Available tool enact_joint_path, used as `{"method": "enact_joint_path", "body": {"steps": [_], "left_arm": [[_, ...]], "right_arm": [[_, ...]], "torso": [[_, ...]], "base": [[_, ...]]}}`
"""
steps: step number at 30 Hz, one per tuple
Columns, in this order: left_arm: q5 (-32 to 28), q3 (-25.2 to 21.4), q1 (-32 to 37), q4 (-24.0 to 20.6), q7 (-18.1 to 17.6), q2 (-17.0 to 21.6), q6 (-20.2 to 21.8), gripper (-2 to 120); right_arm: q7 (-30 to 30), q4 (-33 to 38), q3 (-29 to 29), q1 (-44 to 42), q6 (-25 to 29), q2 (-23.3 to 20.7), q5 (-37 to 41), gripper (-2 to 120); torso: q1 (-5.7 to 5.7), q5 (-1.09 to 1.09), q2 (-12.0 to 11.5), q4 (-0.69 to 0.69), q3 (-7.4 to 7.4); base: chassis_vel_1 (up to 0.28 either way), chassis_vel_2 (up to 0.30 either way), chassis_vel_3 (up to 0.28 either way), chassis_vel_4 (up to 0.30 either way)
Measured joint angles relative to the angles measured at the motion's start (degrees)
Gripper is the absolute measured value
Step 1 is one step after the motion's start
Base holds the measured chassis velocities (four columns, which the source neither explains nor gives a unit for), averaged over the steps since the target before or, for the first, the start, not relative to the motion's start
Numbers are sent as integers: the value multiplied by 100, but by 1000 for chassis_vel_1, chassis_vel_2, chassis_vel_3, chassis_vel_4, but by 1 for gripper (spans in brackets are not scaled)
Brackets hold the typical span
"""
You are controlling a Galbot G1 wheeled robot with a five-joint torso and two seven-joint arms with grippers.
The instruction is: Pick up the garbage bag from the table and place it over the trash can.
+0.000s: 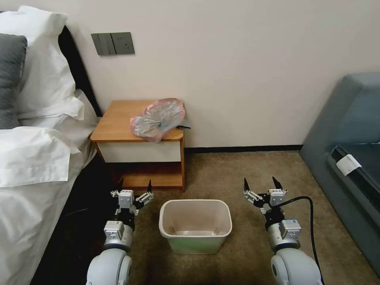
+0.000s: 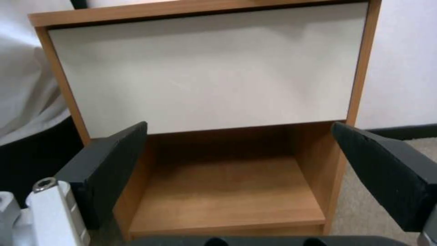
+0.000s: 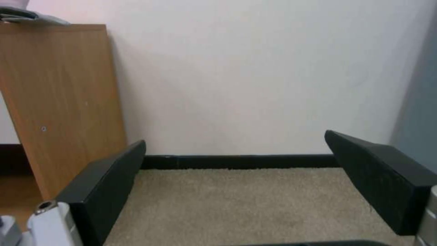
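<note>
You're at the reach: both grippers, left gripper (image 1: 134,186) and right gripper (image 1: 261,184), fingers wide and empty, must rise to the garbage bag (image 1: 158,118) on the desk (image 1: 114,126).

A bedroom: a bed (image 1: 35,158) with white pillows (image 1: 43,67) beside a wooden nightstand (image 1: 118,122) on carpet (image 1: 237,174).

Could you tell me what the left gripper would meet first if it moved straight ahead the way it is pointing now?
Probably the table: the open left gripper faces its cream drawer front and open lower shelf, with nothing seen between. Which of the two it reaches first is unclear.
</note>
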Motion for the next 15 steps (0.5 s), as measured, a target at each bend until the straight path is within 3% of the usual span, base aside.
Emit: {"method": "enact_joint_path", "body": {"steps": [6,8,9,13,15], "left_arm": [[-45,-25,-5,0,0,25,-4,99],[-391,-205,-60,-19,-63,189,-96,97],[-602,-326,-94,-48,-108,291,-162,97],[-1104,-594,-174,-106,-215,525,-314,97],[-1507,-829,-248,-164,-307,724,-446,97]], "right_arm": [[-16,262,17,-199,189,-8,65,100],[-68,737,67,-593,548,-28,179,100],[-191,785,107,-645,581,-53,167,100],[-317,829,140,-662,593,-89,147,100],[-318,815,99,-636,585,-68,162,100]], "torso": [[0,5,0,3,0],[0,-8,0,-2,-1],[0,2,0,-2,0],[0,-4,0,0,0],[0,4,0,1,-1]], "base": [[0,0,0,0],[0,0,0,0],[0,0,0,0],[0,0,0,0],[0,0,0,0]]}}
